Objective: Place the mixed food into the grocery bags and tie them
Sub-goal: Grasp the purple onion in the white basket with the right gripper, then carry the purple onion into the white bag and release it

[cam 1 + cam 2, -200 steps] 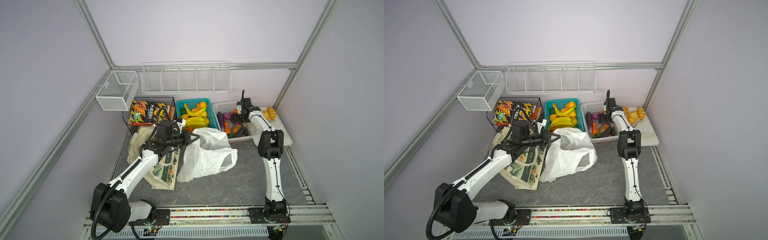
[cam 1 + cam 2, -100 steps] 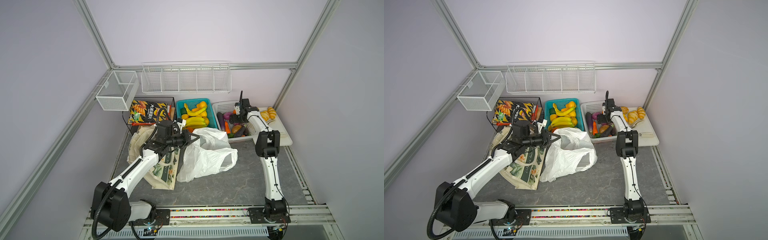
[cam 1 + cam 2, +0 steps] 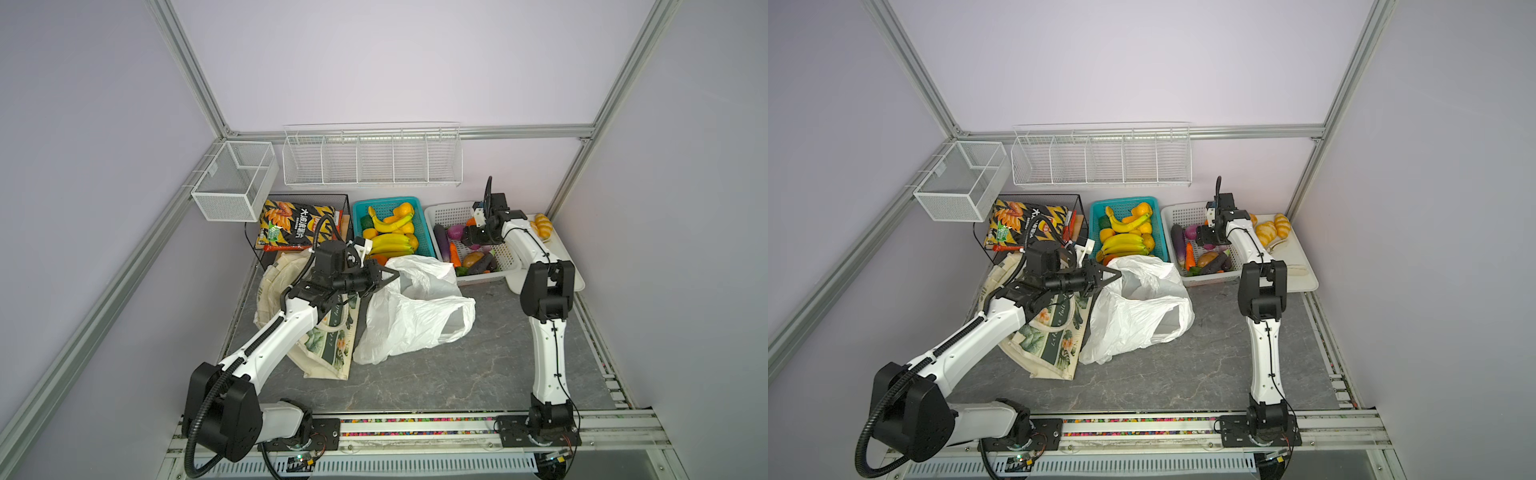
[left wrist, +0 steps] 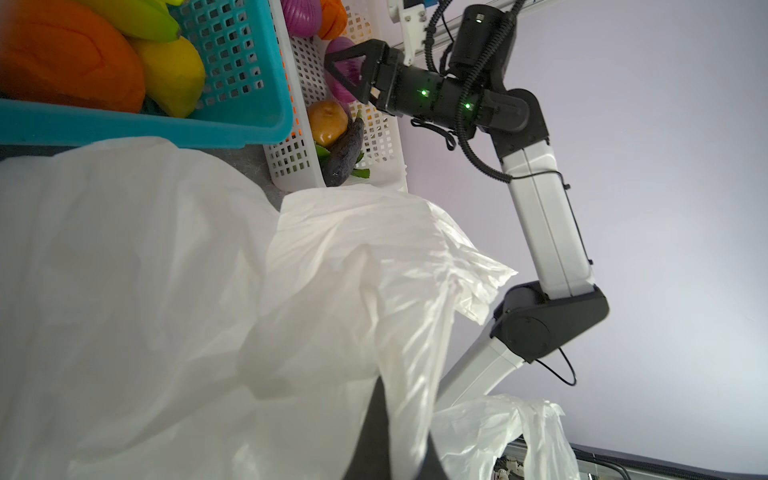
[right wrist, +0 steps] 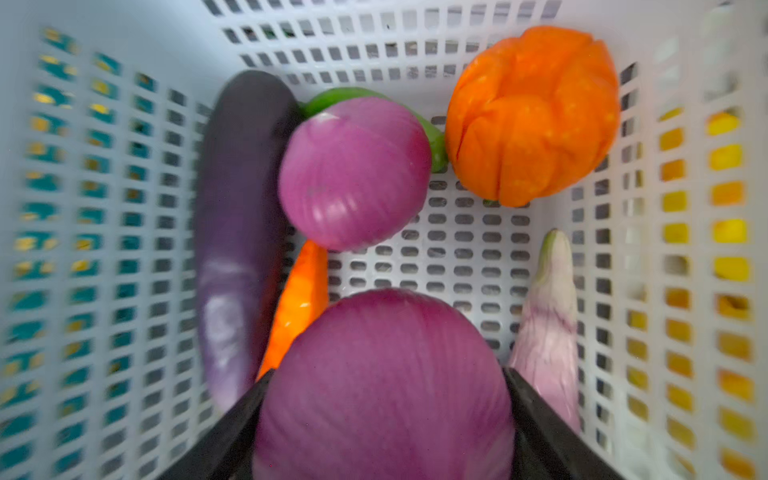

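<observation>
- Gripping onion [image 5: 382, 415] with right gripper [image 5: 386, 376], jaws against both sides, inside white basket [image 5: 457, 41].
- Hemmed in by dark eggplant [image 5: 237, 232] and carrot [image 5: 297, 299] at one finger, pale eggplant [image 5: 550, 324] at the other.
- Beyond: second onion [image 5: 353, 174], orange pumpkin [image 5: 532, 116].
- Pinching white bag [image 3: 415, 316] rim with left gripper [image 3: 388, 276], closed tight, reaching over tote [image 3: 328, 349].
- Counted: 2 onions, 2 bags.

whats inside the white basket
Seen: a far onion, a near onion within the right end effector, a long eggplant, an orange pumpkin, a carrot, a pale eggplant. A green vegetable is mostly hidden behind the far onion. Under the near onion cannot be seen.
</observation>
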Robot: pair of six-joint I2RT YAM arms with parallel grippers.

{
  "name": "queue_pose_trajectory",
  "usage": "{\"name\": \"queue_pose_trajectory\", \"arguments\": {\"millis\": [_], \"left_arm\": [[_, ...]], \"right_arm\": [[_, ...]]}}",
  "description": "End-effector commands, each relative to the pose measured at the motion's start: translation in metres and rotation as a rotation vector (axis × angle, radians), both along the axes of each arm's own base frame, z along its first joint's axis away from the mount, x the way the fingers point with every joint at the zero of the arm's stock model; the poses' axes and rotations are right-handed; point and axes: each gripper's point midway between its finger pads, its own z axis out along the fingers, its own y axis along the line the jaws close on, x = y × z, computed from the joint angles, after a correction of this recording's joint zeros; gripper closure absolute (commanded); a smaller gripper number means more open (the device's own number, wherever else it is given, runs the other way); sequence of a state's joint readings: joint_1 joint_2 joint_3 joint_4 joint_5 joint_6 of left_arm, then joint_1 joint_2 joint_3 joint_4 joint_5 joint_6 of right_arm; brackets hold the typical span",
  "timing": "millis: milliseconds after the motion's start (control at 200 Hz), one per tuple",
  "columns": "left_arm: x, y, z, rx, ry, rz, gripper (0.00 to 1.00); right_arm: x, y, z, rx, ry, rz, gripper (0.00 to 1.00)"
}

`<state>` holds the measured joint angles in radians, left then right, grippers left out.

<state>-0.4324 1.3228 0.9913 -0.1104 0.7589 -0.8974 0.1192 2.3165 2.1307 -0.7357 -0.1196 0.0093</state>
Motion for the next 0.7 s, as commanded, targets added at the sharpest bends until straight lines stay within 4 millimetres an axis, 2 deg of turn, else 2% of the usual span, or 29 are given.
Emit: {"name": "queue_pose_trajectory", "arguments": {"millis": [0,95,160,195,220,250,375,390,485,510,600,695], "left_arm": [[0.004,-0.004,0.015,-0.016,-0.042,-0.005,1.0],[0.004,-0.004,0.012,-0.015,-0.038,-0.009,1.0],[0.004,-0.004,0.011,-0.016,-0.037,-0.011,1.0],[0.005,-0.005,0.01,-0.016,-0.035,-0.011,1.0],[0.004,-0.005,0.011,-0.018,-0.034,-0.012,1.0],[0.004,-0.005,0.011,-0.02,-0.036,-0.011,1.0],[0.004,-0.005,0.013,-0.029,-0.04,-0.016,1.0],[0.004,-0.006,0.014,-0.029,-0.04,-0.017,1.0],[0.003,-0.006,0.013,-0.028,-0.035,-0.021,1.0],[0.002,-0.006,0.012,-0.026,-0.033,-0.022,1.0],[0.002,-0.006,0.011,-0.021,-0.035,-0.02,1.0],[0.0,-0.007,0.012,-0.017,-0.046,-0.026,1.0]], "right_arm": [[-0.016,0.011,0.07,0.117,-0.137,0.017,0.32],[-0.053,0.016,0.093,0.202,-0.167,0.009,0.33],[-0.084,0.018,0.104,0.25,-0.184,-0.01,0.33],[-0.107,0.018,0.108,0.276,-0.189,-0.028,0.34],[-0.121,0.018,0.1,0.29,-0.171,-0.044,0.34],[-0.138,0.02,0.102,0.309,-0.178,-0.057,0.34],[-0.214,0.018,0.086,0.279,-0.162,-0.091,0.34],[-0.225,0.025,0.083,0.269,-0.15,-0.069,0.34],[-0.274,0.028,0.071,0.242,-0.123,-0.028,0.34],[-0.287,0.03,0.06,0.246,-0.092,-0.016,0.34],[-0.315,0.052,0.055,0.331,-0.072,0.087,0.33],[-0.32,0.074,0.059,0.395,-0.082,0.187,0.34]]}}
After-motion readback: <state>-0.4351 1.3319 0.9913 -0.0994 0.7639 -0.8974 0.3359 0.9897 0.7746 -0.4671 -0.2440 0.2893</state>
